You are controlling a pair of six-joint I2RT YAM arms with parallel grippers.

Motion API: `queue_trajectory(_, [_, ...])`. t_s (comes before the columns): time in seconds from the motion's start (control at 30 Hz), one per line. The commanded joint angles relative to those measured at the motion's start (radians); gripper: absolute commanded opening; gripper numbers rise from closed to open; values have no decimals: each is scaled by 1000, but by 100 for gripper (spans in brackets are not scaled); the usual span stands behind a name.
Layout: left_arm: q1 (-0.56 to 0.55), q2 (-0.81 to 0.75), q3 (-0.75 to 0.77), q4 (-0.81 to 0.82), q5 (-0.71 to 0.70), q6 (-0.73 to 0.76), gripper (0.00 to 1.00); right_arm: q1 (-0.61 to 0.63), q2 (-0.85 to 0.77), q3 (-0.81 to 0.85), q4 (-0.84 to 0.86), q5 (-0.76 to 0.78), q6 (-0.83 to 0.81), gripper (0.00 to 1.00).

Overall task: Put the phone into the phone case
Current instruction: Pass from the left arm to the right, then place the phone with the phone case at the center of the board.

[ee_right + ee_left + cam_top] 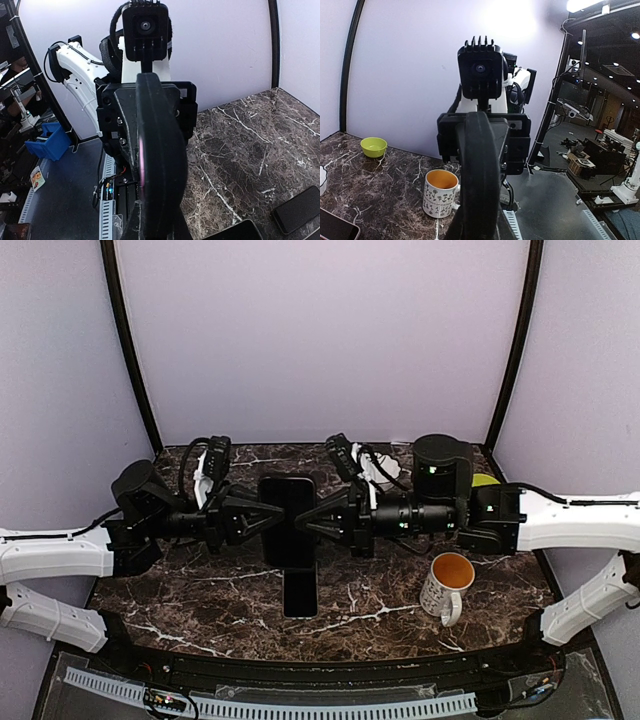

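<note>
The top view alone shows the broad face of the black slab (pixel 288 515), held mid-desk between the arms. The left jaws and right jaws each pinch a side edge, and I cannot tell whether the slab is phone or case. Both wrist views give it only edge-on, as an upright dark band, so its long axis runs up-down and its face turns toward the near edge. A second black slab (pixel 300 592) lies flat on the desk (pixel 200 590), left of a mug (pixel 447 585).

Black case (pixel 288 520) clamped upright by its side edges above bench (pixel 400 625); black phone (pixel 300 592) flat on bench just below.
</note>
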Motion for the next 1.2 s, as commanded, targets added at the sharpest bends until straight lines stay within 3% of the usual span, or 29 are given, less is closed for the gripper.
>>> queue_trajectory(0.0, [-7,-45,9,81,14,3,0,-12,-17,-17,11,42,36,0])
queue_trajectory(0.07, [-6,-43,14,66,9,6,2,-17,-30,-18,-17,81,58,0])
queue_trajectory(0.1, [-5,-43,18,37,-9,13,10,-21,-39,-17,-42,107,71,0])
queue_trajectory(0.13, [-5,-42,28,16,-21,20,35,-25,-48,-14,-75,131,86,0])
queue_trajectory(0.2, [-5,-43,52,-61,-71,56,65,-29,-60,-2,-154,184,122,0])
queue_trajectory(0.27, [-5,-47,82,-161,-165,100,78,-34,-68,3,-251,228,169,0])
queue_trajectory(0.4, [1,-51,135,-336,-431,182,84,-56,-58,-5,-397,231,308,0])
queue_trajectory(0.53, [5,-43,159,-411,-537,224,85,-103,-19,-57,-437,170,433,0])
queue_trajectory(0.7, [4,-34,167,-431,-551,221,84,-184,23,-142,-360,80,534,0])
queue_trajectory(1.17, [4,-27,172,-446,-534,221,84,-265,266,-122,-250,-69,570,0])
